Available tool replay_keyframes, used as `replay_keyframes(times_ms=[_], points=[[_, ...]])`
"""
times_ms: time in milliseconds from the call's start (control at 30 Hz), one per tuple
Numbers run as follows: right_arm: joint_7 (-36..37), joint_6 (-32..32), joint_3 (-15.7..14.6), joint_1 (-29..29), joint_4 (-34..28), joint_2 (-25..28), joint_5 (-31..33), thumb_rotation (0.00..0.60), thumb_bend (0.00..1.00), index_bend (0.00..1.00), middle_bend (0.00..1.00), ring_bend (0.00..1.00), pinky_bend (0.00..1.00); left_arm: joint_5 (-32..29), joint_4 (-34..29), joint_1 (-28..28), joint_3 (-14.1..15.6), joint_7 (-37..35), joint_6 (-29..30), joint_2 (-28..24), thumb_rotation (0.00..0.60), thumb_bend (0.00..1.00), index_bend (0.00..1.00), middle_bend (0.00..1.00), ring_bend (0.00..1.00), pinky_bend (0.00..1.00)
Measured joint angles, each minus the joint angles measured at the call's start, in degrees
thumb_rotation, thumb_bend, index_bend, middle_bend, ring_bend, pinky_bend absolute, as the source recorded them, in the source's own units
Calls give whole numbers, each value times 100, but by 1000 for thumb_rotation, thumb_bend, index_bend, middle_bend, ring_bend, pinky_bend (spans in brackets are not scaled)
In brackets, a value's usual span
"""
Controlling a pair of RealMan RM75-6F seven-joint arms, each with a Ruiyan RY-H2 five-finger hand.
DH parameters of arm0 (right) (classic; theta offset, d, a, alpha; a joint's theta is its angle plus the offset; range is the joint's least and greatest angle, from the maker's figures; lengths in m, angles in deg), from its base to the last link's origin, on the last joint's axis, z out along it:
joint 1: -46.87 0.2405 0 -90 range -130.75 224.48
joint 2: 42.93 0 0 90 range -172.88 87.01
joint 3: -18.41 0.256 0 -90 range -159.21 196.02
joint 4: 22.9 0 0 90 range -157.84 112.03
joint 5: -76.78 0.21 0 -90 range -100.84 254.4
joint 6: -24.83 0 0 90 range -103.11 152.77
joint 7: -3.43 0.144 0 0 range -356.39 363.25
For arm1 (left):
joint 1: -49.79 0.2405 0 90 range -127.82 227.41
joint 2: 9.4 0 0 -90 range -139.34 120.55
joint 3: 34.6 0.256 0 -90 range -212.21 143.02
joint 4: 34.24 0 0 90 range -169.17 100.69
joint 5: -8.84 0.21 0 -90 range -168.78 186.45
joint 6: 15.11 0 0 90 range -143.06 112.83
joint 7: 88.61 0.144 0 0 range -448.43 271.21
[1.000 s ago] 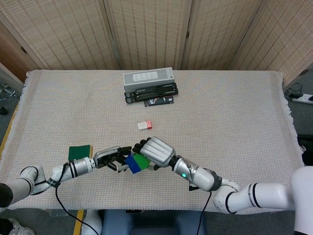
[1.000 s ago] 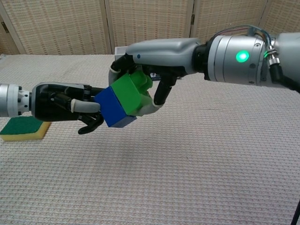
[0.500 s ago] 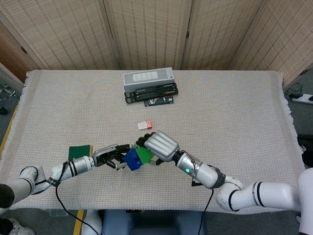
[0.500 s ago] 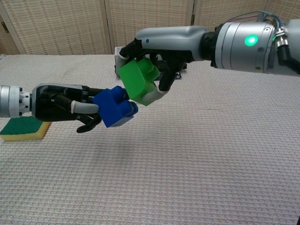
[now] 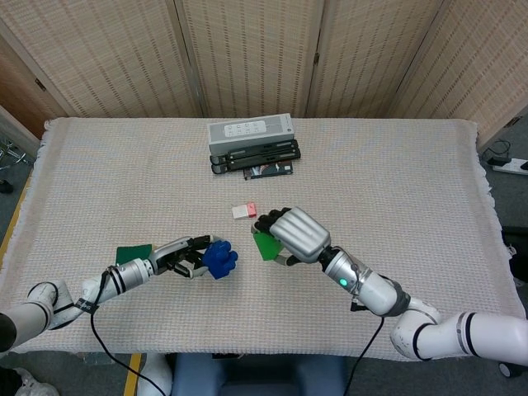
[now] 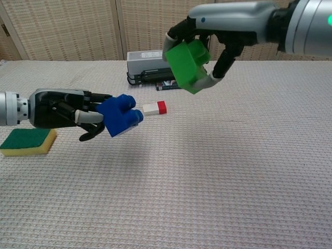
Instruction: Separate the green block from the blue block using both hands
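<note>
Woven screens behind, worktop [image 5: 396,190] covered in beige cloth. Left robot hand [image 6: 65,111] grips the blue block [image 6: 120,114], held above the cloth around 7 o'clock in the head view. Right robot hand [image 6: 218,26] grips the green block [image 6: 188,65], raised higher, near centre. Blocks are apart, clear gap between them. Green sponge [image 6: 26,140] at 8 o'clock beside the left hand. Small red-white piece [image 6: 155,108] mid-worktop. Grey box [image 5: 250,129] behind black cases [image 5: 254,157] at 12 o'clock.
</note>
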Motion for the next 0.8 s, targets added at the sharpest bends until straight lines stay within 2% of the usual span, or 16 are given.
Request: replay_keyframes(times_ms=[67,167,433,600,800], points=[[-190,112,-125,-128,1,58,-42,600,339,798,749,646,470,-180,-215,37,-88,626,-116,-90,600,505,764,833,609,703],[-560,241,-349,-324,21,135,-71,600,340,798,749,643,470,-591,-647,132,-265,1947,-275,-250,600,505,765,834,609,703],[-1635,648,-831,-851,264,-29,-51,600,340,798,749,629,470,-2207,-1985,544,-810,6476,-246,-475,600,505,766,834,608,702],[-2075,995,-900,-1146,447,-361,118,600,339,798,743,627,470,-3072,-2528,867,-1133,9175,237,-312,600,505,766,833,608,701],[-2464,1167,-848,-1271,561,-527,231,600,340,798,743,623,470,-3548,-2597,1264,-1385,11755,1186,157,600,505,766,834,606,697]])
